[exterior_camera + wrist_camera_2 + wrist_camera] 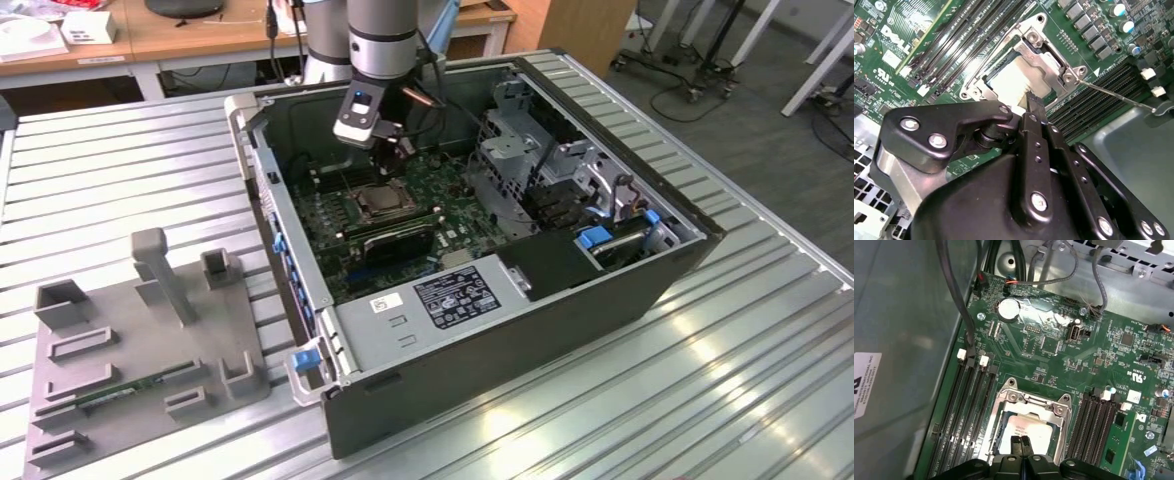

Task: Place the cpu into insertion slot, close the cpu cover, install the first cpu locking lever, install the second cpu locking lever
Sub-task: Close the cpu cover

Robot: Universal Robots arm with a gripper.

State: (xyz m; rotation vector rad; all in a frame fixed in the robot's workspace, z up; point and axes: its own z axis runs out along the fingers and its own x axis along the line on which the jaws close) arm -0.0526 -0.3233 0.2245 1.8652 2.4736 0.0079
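The cpu [1028,429] lies in the insertion slot [1004,405] on the green board, its pale metal top showing through the window of the cpu cover [1030,403], which lies down over it. My gripper [1020,442] hangs just above the cpu, fingers pressed together with nothing between them. In the second wrist view the cpu [1010,81] glares white under the cover [1046,56], and a fingertip [1034,106] sits at the socket's edge. A thin locking lever rod [1114,94] sticks out from the socket corner over the memory slots. In the exterior view the gripper [402,160] hovers above the socket [378,202].
Black memory slots [971,405] flank the socket on both sides. Cables [961,305] hang along the case wall. A drive cage [514,150] and power supply [447,295] stand inside the open case. A grey fixture plate [134,350] lies on the exterior view's left.
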